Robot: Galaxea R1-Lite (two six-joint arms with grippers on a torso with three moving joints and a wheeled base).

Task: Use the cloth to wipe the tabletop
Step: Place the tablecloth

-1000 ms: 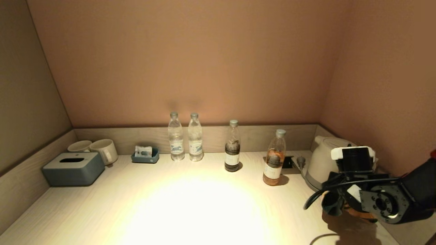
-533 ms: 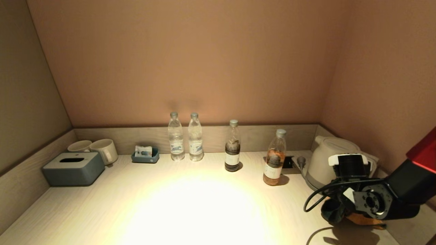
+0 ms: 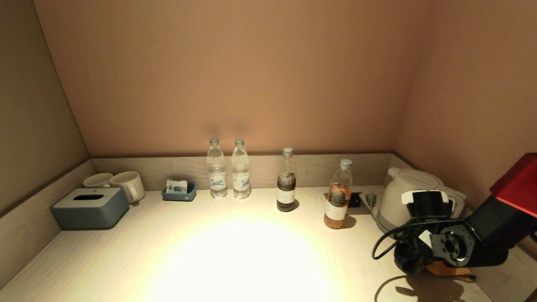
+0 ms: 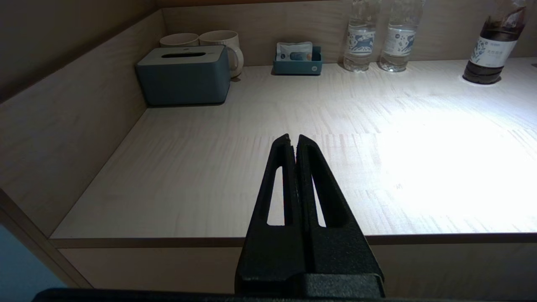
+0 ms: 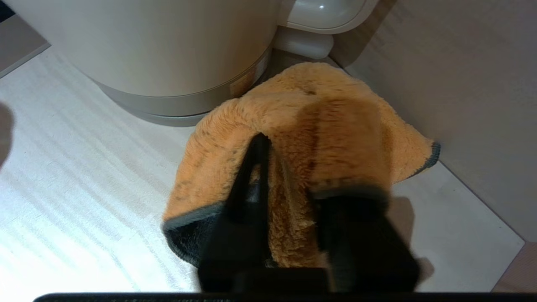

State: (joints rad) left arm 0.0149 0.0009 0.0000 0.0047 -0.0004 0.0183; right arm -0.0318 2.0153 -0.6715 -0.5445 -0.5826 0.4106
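The orange cloth point(image 5: 293, 113) with dark grey edging hangs bunched in my right gripper point(image 5: 289, 176), which is shut on it; a fold covers one finger. This is at the right end of the pale wood-grain tabletop point(image 3: 235, 251), just in front of the white kettle point(image 5: 168, 50) and close to the right rim. In the head view only a strip of the cloth point(image 3: 447, 268) shows under the right wrist, with a shadow on the tabletop below it. My left gripper point(image 4: 292, 138) is shut and empty, parked before the tabletop's point(image 4: 209, 176) front edge.
The kettle point(image 3: 398, 197) stands at the back right by a plug and socket point(image 3: 361, 199). Several bottles point(image 3: 286, 180) line the back. A grey-blue tissue box point(image 3: 90, 207), two cups point(image 3: 128, 184) and a small blue tray point(image 3: 179, 192) sit at the back left.
My right wrist has sunk a little and shifted slightly left with the cloth in it, while the forearm behind it has swung upward. The left arm has not moved.
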